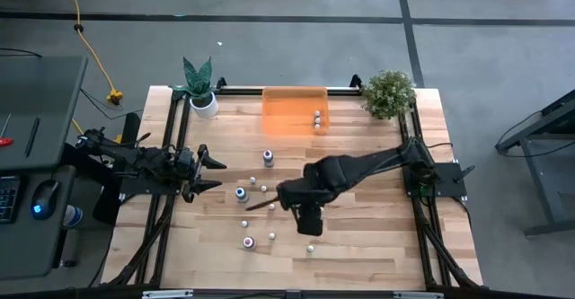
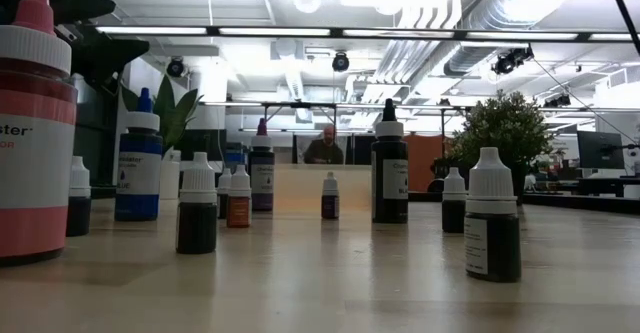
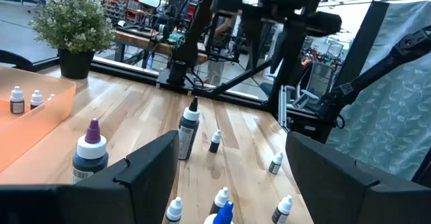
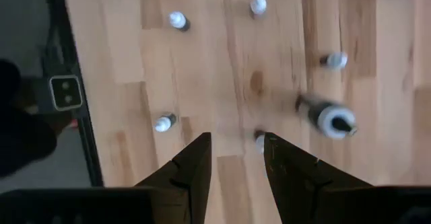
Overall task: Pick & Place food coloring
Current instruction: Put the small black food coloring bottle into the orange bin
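Currently the right pincer (image 4: 236,158) hangs over the middle of the wooden desk (image 1: 359,236), pointing down, fingers (image 4: 192,167) partly spread with a gap between them and nothing held. One small white-capped food coloring bottle (image 4: 259,140) sits just beyond its fingertips, right by the gap, not touched. A larger dark bottle (image 4: 328,116) stands near it to one side; more tiny bottles (image 4: 163,122) are scattered further out around the pincer. In the high view the loose bottles (image 1: 252,214) lie mostly between the two arms, and a purple-topped one (image 1: 268,157) stands farther off toward the orange tray (image 1: 283,119). Three bottles (image 1: 316,118) already stand in that tray, well apart from the right pincer. The left pincer (image 3: 232,177) waits at the desk's left side, fingers wide apart, empty, facing the loose bottles. Two potted plants (image 1: 389,92) stand at the far corners. Low view: a person (image 2: 325,145) sits behind the desk in the room.
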`<state>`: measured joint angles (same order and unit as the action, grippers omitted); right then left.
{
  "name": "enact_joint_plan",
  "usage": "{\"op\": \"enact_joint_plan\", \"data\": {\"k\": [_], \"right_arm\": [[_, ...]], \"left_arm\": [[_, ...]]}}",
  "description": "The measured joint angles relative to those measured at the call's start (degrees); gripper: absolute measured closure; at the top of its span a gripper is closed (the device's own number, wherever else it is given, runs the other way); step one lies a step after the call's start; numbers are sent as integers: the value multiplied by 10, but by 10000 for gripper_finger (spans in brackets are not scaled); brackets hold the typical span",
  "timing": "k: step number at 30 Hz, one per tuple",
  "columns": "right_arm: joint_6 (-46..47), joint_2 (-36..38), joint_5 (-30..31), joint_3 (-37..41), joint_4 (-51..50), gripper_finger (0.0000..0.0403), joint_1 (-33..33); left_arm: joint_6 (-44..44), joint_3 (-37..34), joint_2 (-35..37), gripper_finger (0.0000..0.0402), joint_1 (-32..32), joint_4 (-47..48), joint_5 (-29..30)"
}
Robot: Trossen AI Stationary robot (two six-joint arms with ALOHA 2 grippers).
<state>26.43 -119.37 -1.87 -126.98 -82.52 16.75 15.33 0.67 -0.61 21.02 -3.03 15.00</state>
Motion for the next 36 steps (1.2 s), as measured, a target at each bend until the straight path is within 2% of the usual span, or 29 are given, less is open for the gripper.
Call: {"op": "enact_joint_plan", "data": {"k": [8,14,20,28,33,36], "right_arm": [[148,0,37,73,19,277,53],[203,25,69,132,60,277,113],[245,47,74,209,153,277,160],[225,48,16,307,316,277,188],[146,48,30,361,402,277,191],[108,47,32,382,419,277,190]], "left_arm": [[0,0,0,130,0,0,0],[0,0,0,130,0,0,0],[0,0,0,130,0,0,0],[0,0,0,130,0,0,0],[0,0,0,130,0,0,0],[0,0,0,130,0,0,0]]}}
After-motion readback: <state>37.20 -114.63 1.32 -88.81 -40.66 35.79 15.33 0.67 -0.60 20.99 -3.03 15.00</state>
